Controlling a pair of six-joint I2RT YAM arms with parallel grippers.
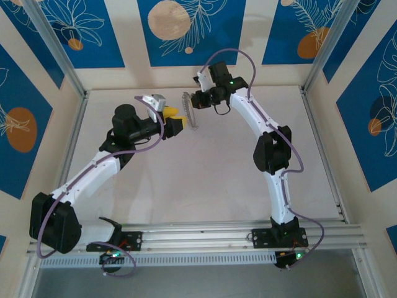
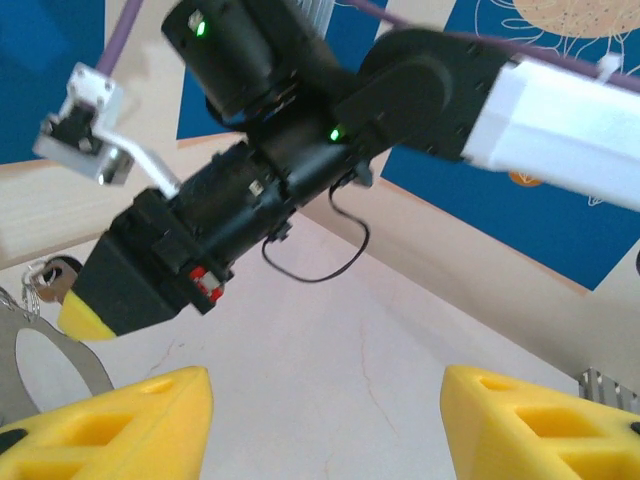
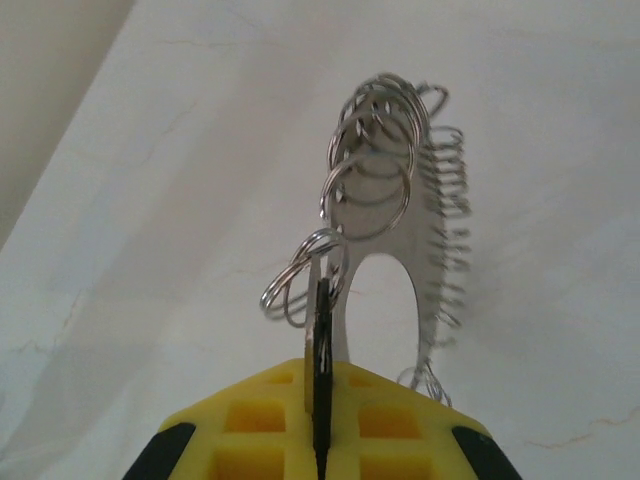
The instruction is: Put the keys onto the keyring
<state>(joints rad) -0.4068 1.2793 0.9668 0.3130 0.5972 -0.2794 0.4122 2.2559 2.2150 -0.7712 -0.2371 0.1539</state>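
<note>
Right claw (image 3: 318,400): clenched. Its yellow pads are pressed together on the keys, which are linked to the keyring (image 3: 395,240), a flat silvery loop with many small wire rings along its edge. The loop hangs down from the keys in the pads, above the worktop (image 3: 150,250) and not touching it.

Key (image 3: 322,330): seen edge-on as a thin black strip, pinched between the same pads and lying against another, silvery key. A wire ring sits just beside its upper end.

Left claw (image 2: 325,400): released. Its two yellow fingers (image 2: 130,420) stand wide apart with nothing between them. In the left wrist view the right claw is ahead of it, and the loop's silvery edge shows at the far left of the frame.

Top view: both arms reach in over the far half of the worktop. The two claws face each other near its middle, close but apart, with the loop hanging between them at the right claw's tip.

Markings: a green indicator light is lit on the right arm's wrist housing (image 2: 335,132), and green lights show at both arm bases.
</note>
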